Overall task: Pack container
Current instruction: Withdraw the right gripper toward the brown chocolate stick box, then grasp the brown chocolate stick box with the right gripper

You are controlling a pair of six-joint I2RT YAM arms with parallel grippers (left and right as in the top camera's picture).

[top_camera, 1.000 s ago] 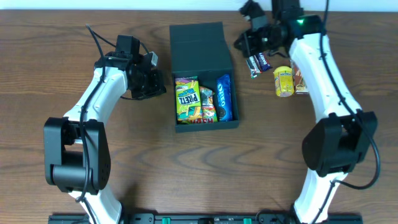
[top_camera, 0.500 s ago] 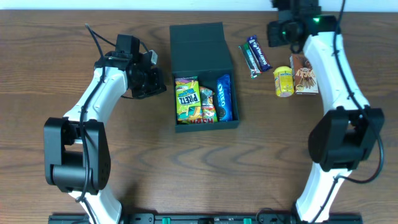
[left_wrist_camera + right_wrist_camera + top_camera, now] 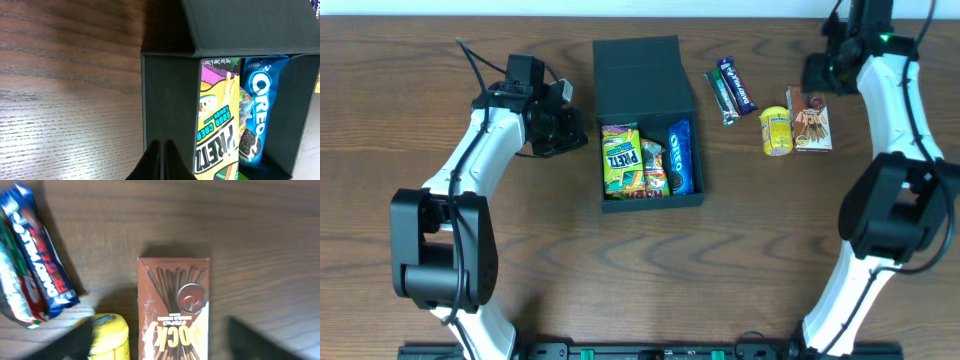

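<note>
Between the arms, the container [image 3: 653, 202] runs near-to-far, lid flap [image 3: 640, 72] farthest; left gripper [image 3: 161, 151] closed, right gripper [image 3: 161, 339] spread.

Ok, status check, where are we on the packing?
Left pincer shut, empty, beside the container. Right pincer open over Pocky box, empty. Lid open, Pretz and Oreo inside. Two bars, yellow can loose outside; nothing in the way.

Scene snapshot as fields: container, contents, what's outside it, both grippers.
container: open, lid flap back
inside: Pretz packet, Oreo packet, side by side
on table: two snack bars, yellow tub, Pocky box, right of container
left gripper: shut, by container's left side
right gripper: open, above Pocky box
</note>
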